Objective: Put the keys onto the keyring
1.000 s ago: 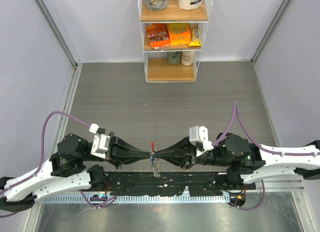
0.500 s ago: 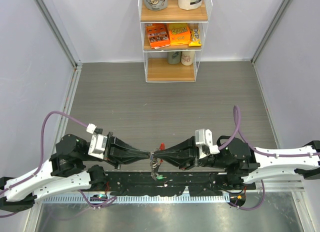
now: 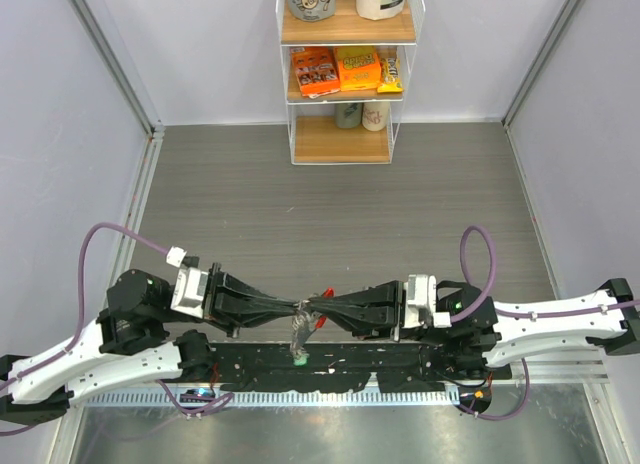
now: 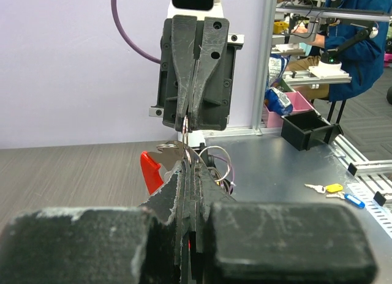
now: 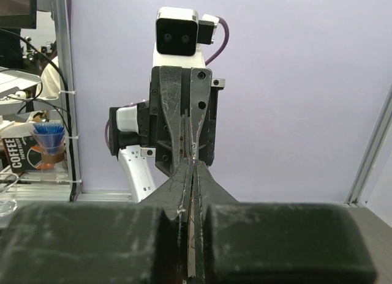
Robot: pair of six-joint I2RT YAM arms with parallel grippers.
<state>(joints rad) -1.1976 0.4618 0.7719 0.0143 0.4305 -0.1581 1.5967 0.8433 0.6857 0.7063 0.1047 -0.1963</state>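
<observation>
Over the near edge of the counter [image 3: 340, 214], the left hand [image 3: 297, 307] and right hand [image 3: 327, 305] meet tip to tip, both pinched shut. The left grips the keyring [image 3: 320, 321]; the right grips thin metal I cannot identify. A green-headed key [image 3: 299, 361] dangles below them.

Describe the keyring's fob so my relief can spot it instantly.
On the top view, follow both arms inward to where the left tool and right tool meet tip to tip. The keyring dangles there; its fob is the only red piece, beside silvery chain and a green-headed key.
</observation>
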